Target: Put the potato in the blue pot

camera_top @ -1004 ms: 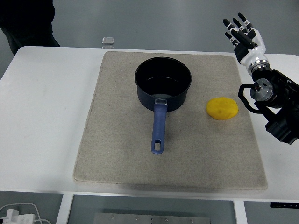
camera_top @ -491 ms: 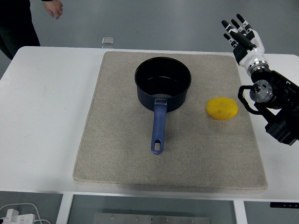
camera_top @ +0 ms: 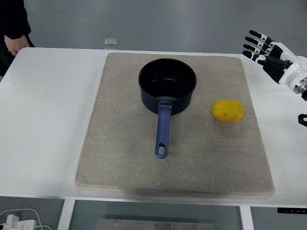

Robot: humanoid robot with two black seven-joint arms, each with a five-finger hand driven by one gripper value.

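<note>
Table (camera_top: 43,120): we are working at a white table; it is carrying the whole setup.
Mat (camera_top: 120,163): a beige mat is covering the table's middle, probably to keep the items from sliding.
Blue pot (camera_top: 167,86): it is standing upright on the far half of the mat, mouth open and empty, handle pointing toward our near edge, so we judge the opening is accessible from above.
Right hand (camera_top: 271,52): we are holding it raised at the right edge, fingers spread wide and gripping nothing, well apart from the potato.
Potato (camera_top: 228,111): the yellow potato is lying on the mat to the right of the pot, not touching it, not yet grasped.
Person (camera_top: 14,28): a dark sleeve and hand are showing at the top left.
</note>
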